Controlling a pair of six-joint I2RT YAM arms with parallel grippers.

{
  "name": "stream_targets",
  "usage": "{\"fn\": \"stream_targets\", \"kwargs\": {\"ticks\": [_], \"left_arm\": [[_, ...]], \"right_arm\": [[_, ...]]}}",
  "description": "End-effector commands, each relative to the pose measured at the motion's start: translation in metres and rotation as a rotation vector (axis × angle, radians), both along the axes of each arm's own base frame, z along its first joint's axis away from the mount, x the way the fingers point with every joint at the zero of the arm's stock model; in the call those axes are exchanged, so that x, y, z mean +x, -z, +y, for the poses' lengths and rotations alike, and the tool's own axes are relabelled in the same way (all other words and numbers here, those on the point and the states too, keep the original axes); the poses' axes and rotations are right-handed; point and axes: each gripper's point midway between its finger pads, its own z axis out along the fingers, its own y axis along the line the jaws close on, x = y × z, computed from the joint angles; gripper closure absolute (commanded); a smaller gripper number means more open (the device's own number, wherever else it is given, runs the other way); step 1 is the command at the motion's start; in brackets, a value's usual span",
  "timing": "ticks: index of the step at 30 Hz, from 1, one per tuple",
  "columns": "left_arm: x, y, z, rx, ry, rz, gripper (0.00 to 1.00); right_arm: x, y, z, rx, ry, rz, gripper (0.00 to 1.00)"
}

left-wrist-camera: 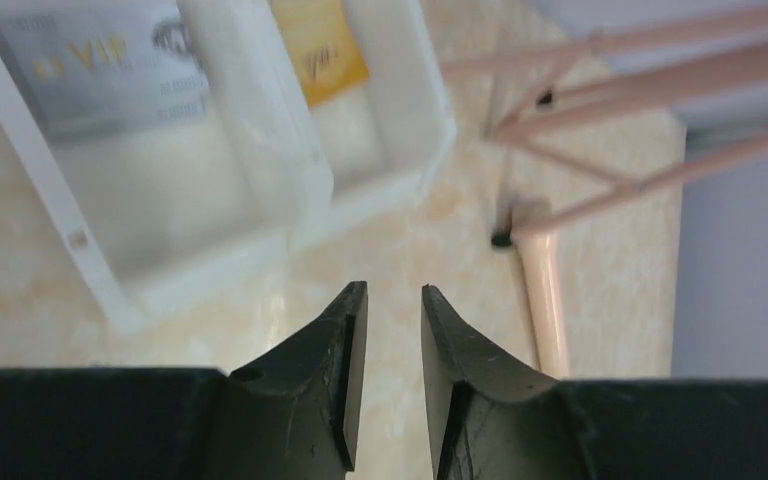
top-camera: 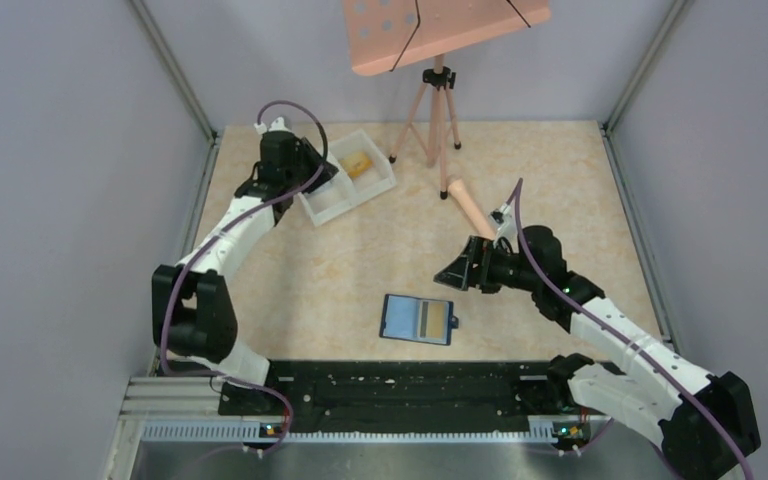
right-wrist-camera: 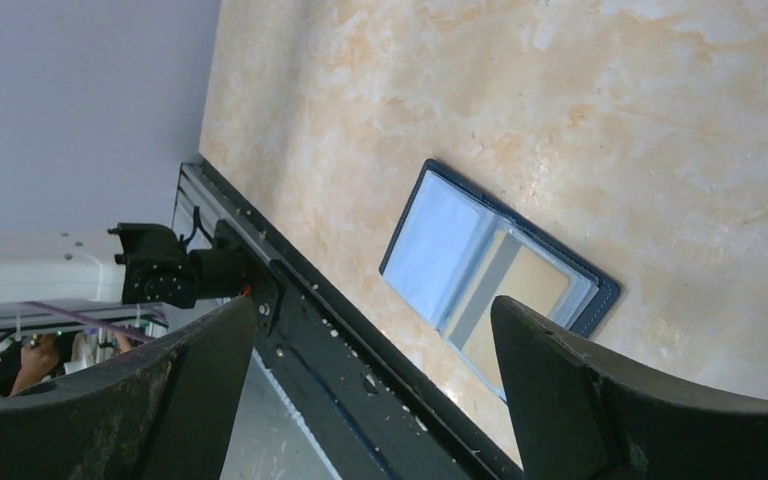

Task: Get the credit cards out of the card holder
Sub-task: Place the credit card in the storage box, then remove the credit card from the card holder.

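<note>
Two glossy cards [left-wrist-camera: 110, 65], likely plastic, white tray [left-wrist-camera: 260, 130], blue wallet [top-camera: 400, 318], left gripper [left-wrist-camera: 394, 290] ajar, right gripper [right-wrist-camera: 372, 305] wide

Bare beige marbled surface [top-camera: 360, 270] surrounds the open, flat blue folding card holder [top-camera: 418, 319] on every side. Farther back, the white two-compartment plastic tray [top-camera: 360, 200] and the splay-legged pink tripod [top-camera: 439, 80] stand near each other, leaving a narrow gap.
</note>
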Motion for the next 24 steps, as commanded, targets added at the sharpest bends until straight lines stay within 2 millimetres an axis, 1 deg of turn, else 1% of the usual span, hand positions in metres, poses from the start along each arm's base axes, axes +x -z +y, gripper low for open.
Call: {"fn": "stream_targets", "kwargs": {"ticks": [1, 3, 5, 6, 7, 8, 9, 10, 12, 15, 16, 18, 20, 24], "left_arm": [[-0.086, 0.031, -0.035, 0.014, 0.224, 0.116, 0.68], [-0.122, 0.045, -0.045, 0.030, 0.279, 0.147, 0.68], [-0.157, 0.055, -0.060, 0.020, 0.358, 0.164, 0.68], [-0.172, 0.058, -0.065, 0.010, 0.389, 0.166, 0.67], [-0.186, 0.063, -0.068, 0.001, 0.409, 0.173, 0.67], [-0.198, 0.063, -0.071, -0.022, 0.418, 0.170, 0.67], [-0.208, 0.065, -0.073, -0.042, 0.433, 0.174, 0.66], [-0.219, 0.073, -0.074, -0.059, 0.444, 0.187, 0.65], [-0.232, 0.078, -0.075, -0.075, 0.451, 0.184, 0.63], [-0.248, 0.096, -0.075, -0.079, 0.464, 0.216, 0.62], [-0.252, 0.099, -0.078, -0.093, 0.480, 0.214, 0.62], [-0.261, 0.104, -0.086, -0.130, 0.523, 0.222, 0.62], [-0.267, 0.106, -0.095, -0.161, 0.560, 0.221, 0.63], [-0.272, 0.113, -0.107, -0.158, 0.601, 0.237, 0.63]], "right_arm": [[0.003, 0.013, -0.007, -0.008, 0.082, 0.065, 0.14], [0.000, 0.022, -0.009, -0.012, 0.099, 0.101, 0.20], [-0.004, 0.030, -0.011, -0.013, 0.104, 0.126, 0.28], [-0.006, 0.034, -0.012, -0.013, 0.107, 0.136, 0.30], [-0.007, 0.037, -0.012, -0.014, 0.109, 0.146, 0.34], [-0.008, 0.040, -0.012, -0.013, 0.111, 0.153, 0.39], [-0.009, 0.043, -0.013, -0.013, 0.114, 0.163, 0.46], [-0.010, 0.046, -0.013, -0.012, 0.117, 0.173, 0.51], [-0.012, 0.052, -0.013, -0.018, 0.125, 0.199, 0.54], [-0.014, 0.062, -0.014, -0.026, 0.139, 0.235, 0.57], [-0.016, 0.065, -0.012, -0.024, 0.137, 0.245, 0.59], [-0.020, 0.066, -0.007, -0.014, 0.126, 0.252, 0.62], [-0.022, 0.065, -0.002, -0.014, 0.117, 0.250, 0.62], [-0.026, 0.063, 0.010, -0.009, 0.099, 0.250, 0.62]]}}
